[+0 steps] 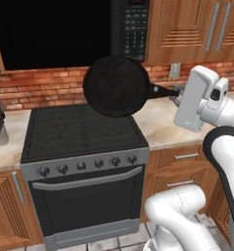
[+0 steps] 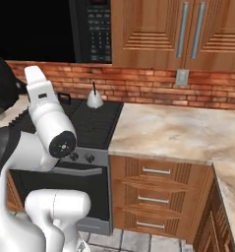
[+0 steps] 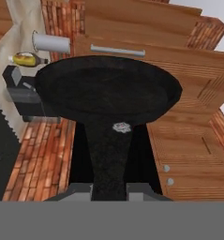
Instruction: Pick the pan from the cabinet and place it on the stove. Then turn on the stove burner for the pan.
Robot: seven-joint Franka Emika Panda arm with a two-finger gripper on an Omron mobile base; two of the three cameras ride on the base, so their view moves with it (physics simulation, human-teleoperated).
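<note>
While the pan hangs tilted over the stove, at its twelve o'clock edge, level it before lowering. In the hand view, the gripper clamps its handle at six o'clock; keep that grip firm.

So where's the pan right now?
In the left base view the pan hangs tilted in the air above the back of the stove, below the microwave, held by its handle in the gripper.

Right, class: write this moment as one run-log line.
pincer: shut on pan handle | pan: tilted, in the air above stove | burner: not yet on
</note>
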